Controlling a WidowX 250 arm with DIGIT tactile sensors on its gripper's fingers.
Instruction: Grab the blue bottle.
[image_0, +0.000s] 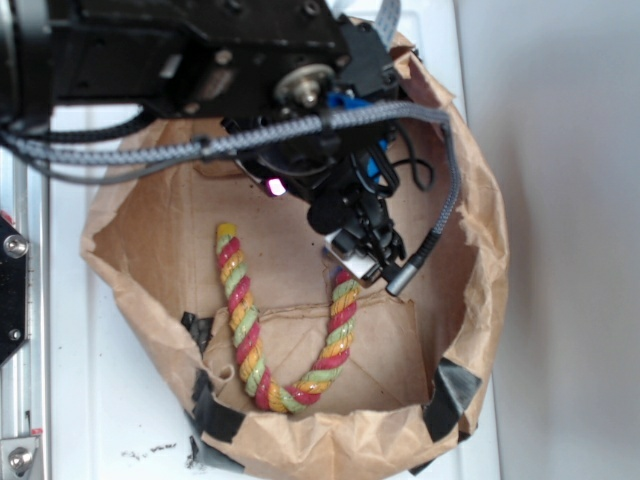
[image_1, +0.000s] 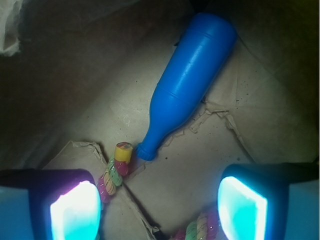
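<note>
Jaws stand wide apart in the wrist view, with nothing between them — the two glowing pads (image_1: 75, 212) sit at the bottom corners of the picture and bare cardboard shows in the gap. The gripper (image_1: 159, 210) hangs above the floor of the bag (image_0: 480, 300), a brown paper one with its rim rolled down and black tape at the near corners.

The bottle (image_1: 187, 80) lies on its side on the cardboard floor ahead of the gripper, well clear of both pads. Its wide base points to the upper right, its narrow neck to the lower left. The mouth of the neck ends just beside one yellow-capped end of the rope (image_1: 116, 167); whether the two touch I cannot tell.

From the exterior view the arm covers the upper middle of the bag and the gripper (image_0: 360, 250) reaches down inside, near the right end of the rope (image_0: 290, 330). That rope lies in a U — red, yellow and green twisted strands — across the bag's floor. The bottle itself is hidden under the arm in this view.
</note>
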